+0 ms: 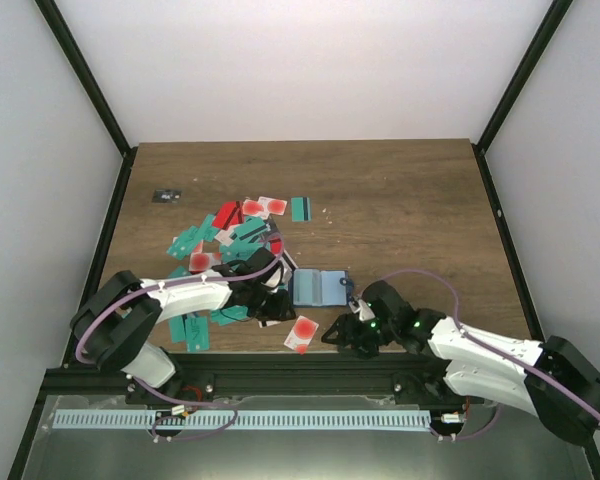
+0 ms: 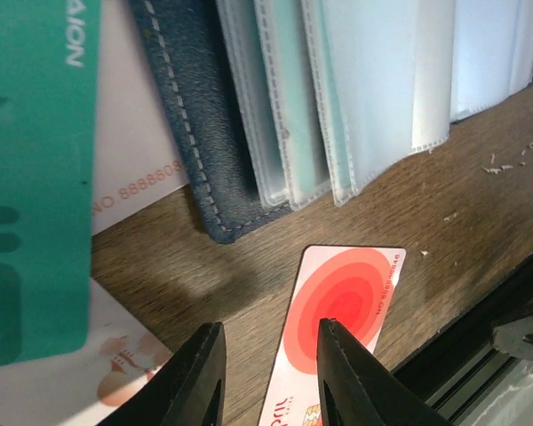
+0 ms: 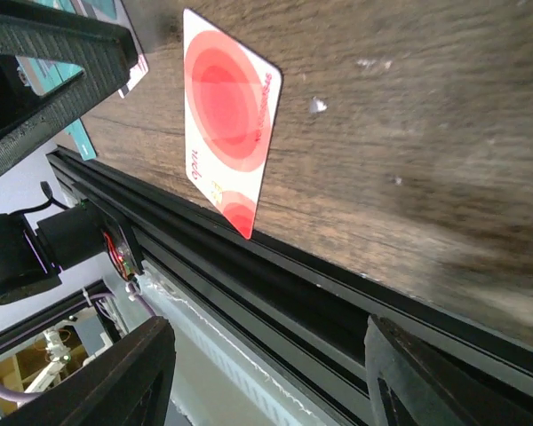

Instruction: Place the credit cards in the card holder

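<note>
Because the red-and-white card [image 2: 346, 297] lies flat at the very front of the table [image 1: 410, 220], one corner reaching the black rail [image 3: 275, 293], a careless scrape could push it off the edge. The thin card gives fingers little to bite on.

The left end effector [image 2: 271, 333] hangs just over it with a narrow gap and nothing gripped. The right end effector [image 3: 266, 355] stands wide and empty close by, so the two could also knock together over the same card.

The card holder [image 2: 195, 133] lies open on the table just beyond that card, near the front middle. It has navy fabric with pale stitching, and its clear plastic sleeves [image 2: 373, 89] are fanned out (whether any holds a card I cannot tell). Most credit cards [image 1: 230, 235] sit heaped to its left, teal, red and white.
</note>
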